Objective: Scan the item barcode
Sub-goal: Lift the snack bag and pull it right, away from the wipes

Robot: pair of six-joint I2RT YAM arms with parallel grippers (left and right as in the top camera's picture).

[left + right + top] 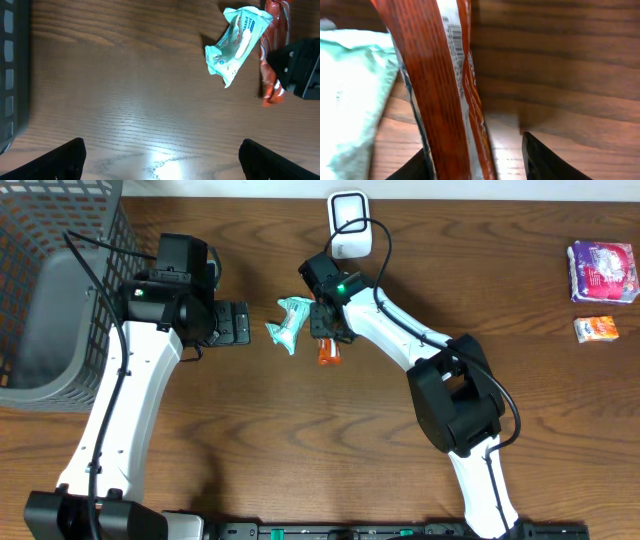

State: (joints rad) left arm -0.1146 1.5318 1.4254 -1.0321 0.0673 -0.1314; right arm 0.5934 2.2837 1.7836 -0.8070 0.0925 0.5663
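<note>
Orange packet (pixel 329 352): on the table (pixel 250 440), just beside a teal pouch (pixel 288 325).
Handling: we judge it light, crinkly, slippery; pinch across its narrow middle.
Right gripper (pixel 477 155): straddles it, not yet pinching.
Left gripper (pixel 162 155): spread wide, empty.

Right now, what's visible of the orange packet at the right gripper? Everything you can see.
The orange packet is a long, narrow, glossy sachet that looks like foil. It is red-orange with a white strip of small print that looks like a barcode. It lies on the wooden table, one end poking out from under the right gripper. The gripper's fingers straddle it with a gap on one side, so it is not clamped. One long edge runs beside the teal packet and seems to touch it.
</note>
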